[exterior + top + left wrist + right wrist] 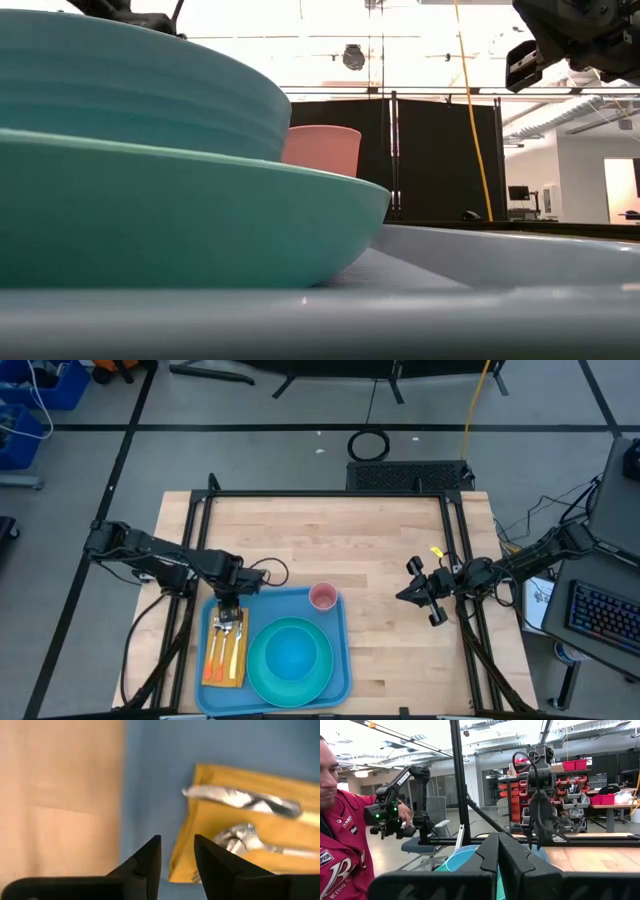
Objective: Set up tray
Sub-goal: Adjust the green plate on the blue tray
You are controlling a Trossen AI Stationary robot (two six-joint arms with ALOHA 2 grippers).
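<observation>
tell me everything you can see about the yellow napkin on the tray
The yellow napkin is a mustard-coloured rectangle, cloth or paper by its look, lying flat in the left part of the light-blue tray, beside the teal plate. Cutlery with shiny metal heads and orange handles lies along it, lengthwise. In the left wrist view the napkin's corner shows with bare tray around it. The left claw hovers over the napkin's far end, fingers slightly apart, holding nothing.

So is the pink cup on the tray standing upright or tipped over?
Upright. The pink cup stands in the tray's far right corner, its round open mouth facing up in the high view, and its sides rise straight in the low view.
</observation>
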